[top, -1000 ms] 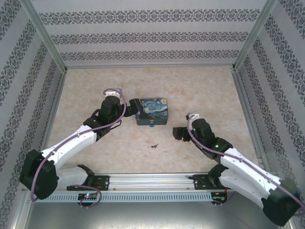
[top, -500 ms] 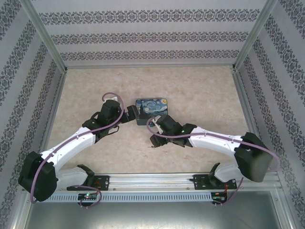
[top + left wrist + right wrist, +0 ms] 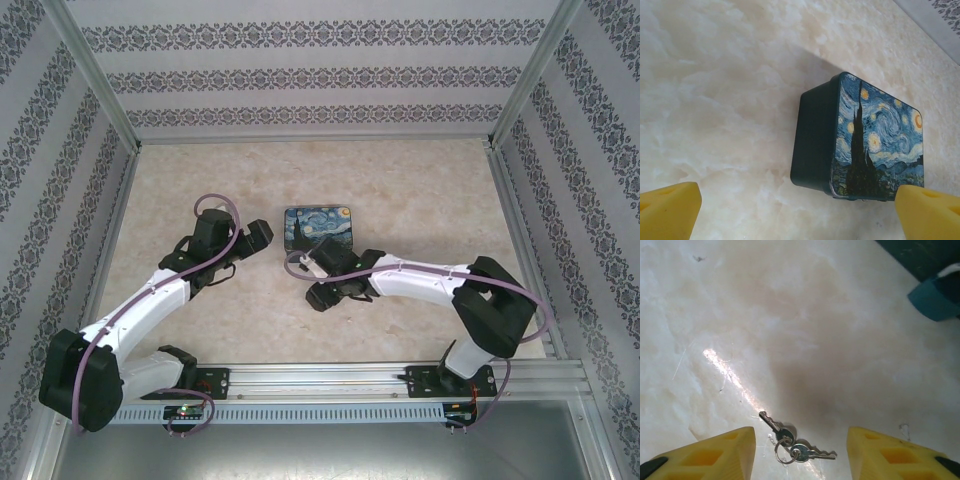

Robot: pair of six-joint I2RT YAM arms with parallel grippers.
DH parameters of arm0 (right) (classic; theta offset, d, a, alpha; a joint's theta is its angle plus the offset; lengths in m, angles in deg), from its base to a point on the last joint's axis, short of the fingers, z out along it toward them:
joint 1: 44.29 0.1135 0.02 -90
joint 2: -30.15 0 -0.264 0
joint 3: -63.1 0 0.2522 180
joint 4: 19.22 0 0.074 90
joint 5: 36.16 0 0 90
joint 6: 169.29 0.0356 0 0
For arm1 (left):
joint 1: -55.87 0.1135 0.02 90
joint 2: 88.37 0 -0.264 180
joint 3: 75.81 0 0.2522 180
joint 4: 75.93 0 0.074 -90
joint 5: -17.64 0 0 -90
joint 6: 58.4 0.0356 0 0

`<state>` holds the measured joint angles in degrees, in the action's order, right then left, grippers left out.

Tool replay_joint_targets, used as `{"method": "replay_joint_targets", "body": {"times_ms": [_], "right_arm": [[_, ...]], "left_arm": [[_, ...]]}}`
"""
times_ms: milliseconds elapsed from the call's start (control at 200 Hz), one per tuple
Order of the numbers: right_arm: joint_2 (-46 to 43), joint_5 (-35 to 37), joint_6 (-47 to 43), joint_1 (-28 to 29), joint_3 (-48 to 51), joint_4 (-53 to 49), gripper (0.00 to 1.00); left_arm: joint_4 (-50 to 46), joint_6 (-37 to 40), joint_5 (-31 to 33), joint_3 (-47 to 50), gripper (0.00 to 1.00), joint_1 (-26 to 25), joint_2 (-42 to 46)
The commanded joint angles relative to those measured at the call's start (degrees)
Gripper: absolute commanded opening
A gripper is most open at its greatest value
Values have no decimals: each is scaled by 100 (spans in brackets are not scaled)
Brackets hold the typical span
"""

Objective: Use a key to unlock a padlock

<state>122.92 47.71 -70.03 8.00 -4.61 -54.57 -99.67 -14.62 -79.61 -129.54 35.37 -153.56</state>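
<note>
**Item 1, nearest: right gripper**. I am hovering it low over the desk. Its yellow fingers are standing moderately apart and gripping nothing.

**Item 2: key**. It is lying flat at the bottom centre of the right wrist view, between those fingers and touching neither. It is sharing a small ring with a second key of the same kind.

**Item 3: padlock**. It is showing as a small blue block at the upper right of the right wrist view, against the dark wall of the tin. Its pale shackle is running off the frame, so I am not judging whether it is latched.

**Item 4: left gripper**. Its jaws are standing wide and empty, and it is waiting just beside the tin's left end.

**Item 5: tin.** It is sitting painted lid up at mid-desk in the top view, beyond the right gripper.

**Step in hand:** I am judging this to be the key pickup, not yet made.

**Next move:** I am expecting to lower the right gripper until its fingers flank the key's head. The pinch should leave the blade sticking out. Thin metal lying flat on a smooth desk is likely to slide, and the ring and second key will be dangling. The left gripper will probably be needed to steady the padlock.
</note>
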Motion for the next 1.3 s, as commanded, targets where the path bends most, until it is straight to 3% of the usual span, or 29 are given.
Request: {"method": "replay_joint_targets", "body": {"times_ms": [0, 265, 1014, 1194, 1294], "right_arm": [[246, -11, -266, 70, -292, -415, 48], [583, 111, -355, 305, -476, -735, 43], [737, 201, -240, 347, -84, -518, 42], [882, 211, -195, 336, -83, -479, 36], [912, 259, -140, 343, -35, -419, 27]], "left_arm": [[-145, -57, -147, 52, 99, 111, 120], [-108, -63, -273, 84, 99, 256, 129], [-99, -80, -330, 122, 99, 308, 164], [-95, -103, -343, 125, 99, 301, 173], [-75, -133, -355, 136, 99, 302, 174]]}}
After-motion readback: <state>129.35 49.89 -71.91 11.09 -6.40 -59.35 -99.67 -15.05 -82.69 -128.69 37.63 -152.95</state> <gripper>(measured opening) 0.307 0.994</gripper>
